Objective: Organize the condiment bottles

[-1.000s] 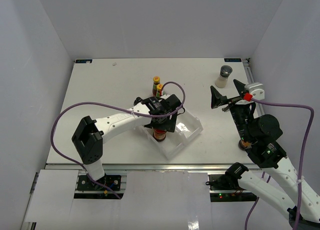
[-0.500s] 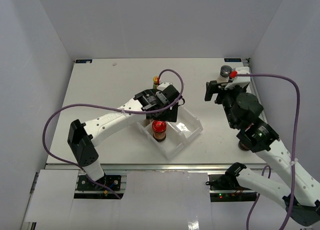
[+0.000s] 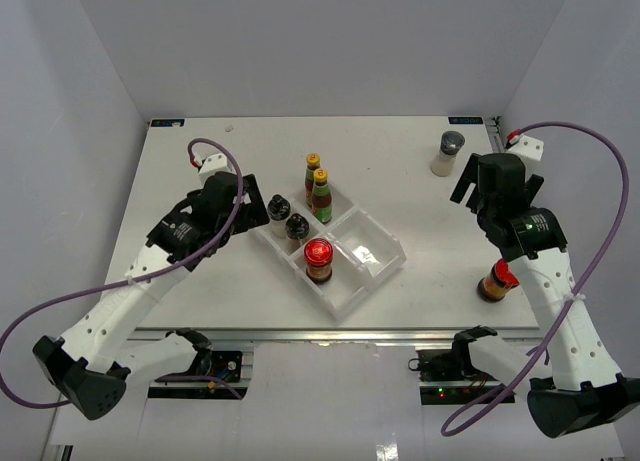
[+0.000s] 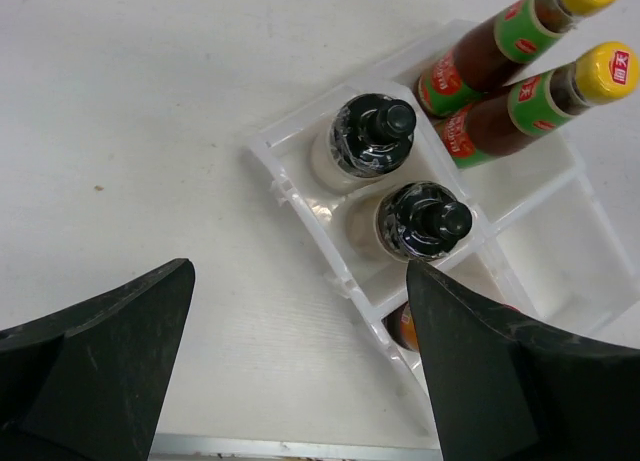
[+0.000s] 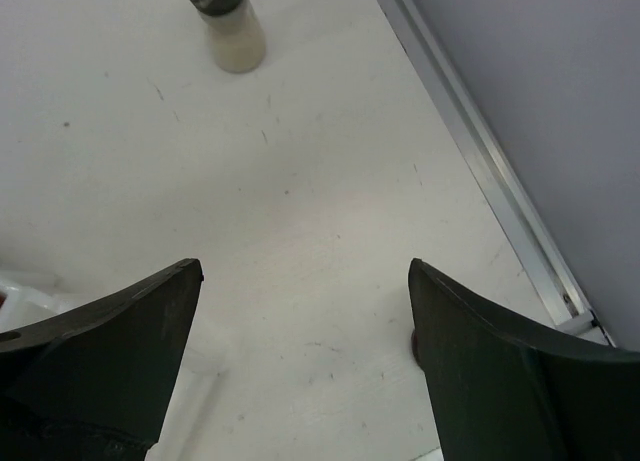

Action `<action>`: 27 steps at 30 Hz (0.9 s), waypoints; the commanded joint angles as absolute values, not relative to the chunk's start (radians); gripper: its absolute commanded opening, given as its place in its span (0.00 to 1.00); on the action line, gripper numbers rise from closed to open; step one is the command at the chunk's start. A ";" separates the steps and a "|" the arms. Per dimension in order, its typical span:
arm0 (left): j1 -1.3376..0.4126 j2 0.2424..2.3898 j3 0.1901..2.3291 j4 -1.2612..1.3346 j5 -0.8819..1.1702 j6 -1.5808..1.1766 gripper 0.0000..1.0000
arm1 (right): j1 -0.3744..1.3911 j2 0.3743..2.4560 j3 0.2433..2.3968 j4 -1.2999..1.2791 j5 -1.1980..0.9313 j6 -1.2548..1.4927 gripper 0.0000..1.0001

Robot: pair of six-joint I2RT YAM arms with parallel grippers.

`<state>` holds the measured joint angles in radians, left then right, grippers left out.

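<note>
The clear tray point(image 3: 375, 264) holds two yellow-capped sauce bottles point(image 3: 320, 191), two black-capped bottles point(image 3: 296, 227) and one red-lidded jar point(image 3: 318, 259). In the left wrist view I see the black-capped bottles point(image 4: 425, 221), the sauce bottles point(image 4: 500, 51) and a sliver of the jar point(image 4: 403, 327). My left gripper point(image 3: 243, 213) point(image 4: 300, 361) is open and empty, left of the tray. The grey-lidded shaker point(image 3: 448, 153) point(image 5: 228, 26) stands far right. The second red-lidded jar point(image 3: 495, 283) stands near right, partly under my right arm. My right gripper point(image 3: 490, 193) point(image 5: 305, 361) is open and empty above bare table.
The table's right edge rail point(image 5: 480, 151) and the grey side wall run close to my right gripper. The tray's right compartment holds nothing. The tray rim point(image 4: 300, 196) lies just ahead of my left fingers.
My left gripper has left the red-lidded jar standing in the tray and pulled back to the left. My right arm has swung away from the shaker, back toward the right edge.
</note>
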<state>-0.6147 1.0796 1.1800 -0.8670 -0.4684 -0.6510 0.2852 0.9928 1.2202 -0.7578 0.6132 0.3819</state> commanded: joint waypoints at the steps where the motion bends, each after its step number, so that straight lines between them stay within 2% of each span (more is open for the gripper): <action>1: -0.589 1.051 1.044 -0.739 -0.394 -0.602 0.98 | 0.245 0.936 1.166 -0.919 0.613 0.542 0.90; 9: -0.540 1.035 0.949 -0.673 -0.330 -0.572 0.98 | 0.149 0.899 1.149 -1.051 0.634 0.657 0.90; 22: -0.522 1.051 0.903 -0.642 -0.324 -0.552 0.98 | -0.093 0.901 1.032 -1.074 0.523 0.653 0.92; 27: -0.521 1.079 0.908 -0.657 -0.343 -0.548 0.98 | -0.165 0.844 0.921 -1.031 0.494 0.632 0.93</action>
